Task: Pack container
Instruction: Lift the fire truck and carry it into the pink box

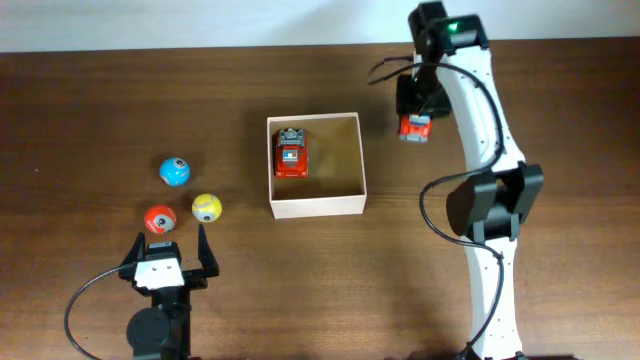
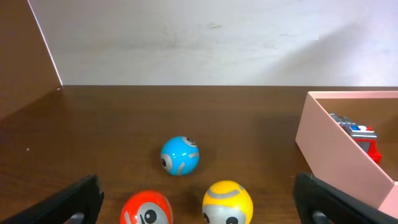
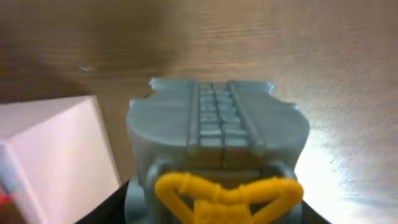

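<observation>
Pinching a grey-and-red plastic toy truck (image 1: 415,128), the right gripper (image 1: 417,114) hung just off the back right corner of the square cream cardboard container (image 1: 318,206), which sat mid-way along the desk (image 1: 100,100), likely ready for loading. The left gripper (image 1: 170,244) stood spread near the front edge.

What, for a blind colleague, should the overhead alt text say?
The right pincer holds a small toy beside the container, which holds a red car. The open left pincer faces a blue ball, an orange ball and a yellow ball.
</observation>
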Tool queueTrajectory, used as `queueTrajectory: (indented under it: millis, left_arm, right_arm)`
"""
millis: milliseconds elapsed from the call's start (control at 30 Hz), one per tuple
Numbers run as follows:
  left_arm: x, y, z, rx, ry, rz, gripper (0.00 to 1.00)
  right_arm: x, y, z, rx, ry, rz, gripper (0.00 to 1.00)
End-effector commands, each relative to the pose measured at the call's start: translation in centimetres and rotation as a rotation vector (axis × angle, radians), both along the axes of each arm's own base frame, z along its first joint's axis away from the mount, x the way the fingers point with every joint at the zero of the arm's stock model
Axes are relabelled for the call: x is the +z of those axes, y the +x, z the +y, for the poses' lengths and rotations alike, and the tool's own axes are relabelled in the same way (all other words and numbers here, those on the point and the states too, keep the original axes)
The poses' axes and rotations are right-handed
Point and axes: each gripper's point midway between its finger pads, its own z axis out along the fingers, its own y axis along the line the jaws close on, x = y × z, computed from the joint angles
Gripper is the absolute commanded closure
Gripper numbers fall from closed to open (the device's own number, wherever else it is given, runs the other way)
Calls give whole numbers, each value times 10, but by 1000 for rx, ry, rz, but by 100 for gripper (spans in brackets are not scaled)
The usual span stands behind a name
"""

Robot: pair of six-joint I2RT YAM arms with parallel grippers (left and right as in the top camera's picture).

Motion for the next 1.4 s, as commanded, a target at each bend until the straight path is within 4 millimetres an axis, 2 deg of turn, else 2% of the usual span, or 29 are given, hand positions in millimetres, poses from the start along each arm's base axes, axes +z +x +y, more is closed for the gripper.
queueTrajectory:
  millis: [0, 133, 233, 333, 500, 600, 733, 833, 1000, 1233, 1367]
  left_arm:
    - [-1, 0, -1, -7, 15, -1, 1]
    - [-1, 0, -1, -7, 15, -1, 1]
    - [-1, 0, -1, -7, 15, 0, 1]
    - [-1, 0, -1, -7, 15, 0, 1]
    - [-1, 0, -1, -7, 15, -1, 1]
    - [-1, 0, -1, -7, 15, -1, 1]
    - [-1, 0, -1, -7, 15, -1, 1]
    - [-1, 0, -1, -7, 15, -1, 1]
    - [-1, 0, -1, -7, 15, -1, 1]
    - [-1, 0, -1, -7, 15, -1, 1]
    - [-1, 0, -1, -7, 15, 0, 1]
  right_arm:
    - [65, -1, 18, 94, 97, -144, 50]
    - [94, -8, 40, 155, 184, -200, 50]
    - [111, -14, 65, 211, 255, -237, 50]
    - [123, -25, 102, 312, 337, -257, 50]
    - [127, -40, 148, 411, 365, -266, 50]
    - [128, -45, 169, 451, 348, -286, 50]
    - [120, -44, 177, 401, 244, -301, 50]
    - [106, -46, 183, 351, 161, -285, 50]
    - [88, -42, 177, 216, 50, -277, 50]
    - [59, -37, 179, 136, 21, -232, 51]
    - [36, -37, 178, 116, -7, -183, 51]
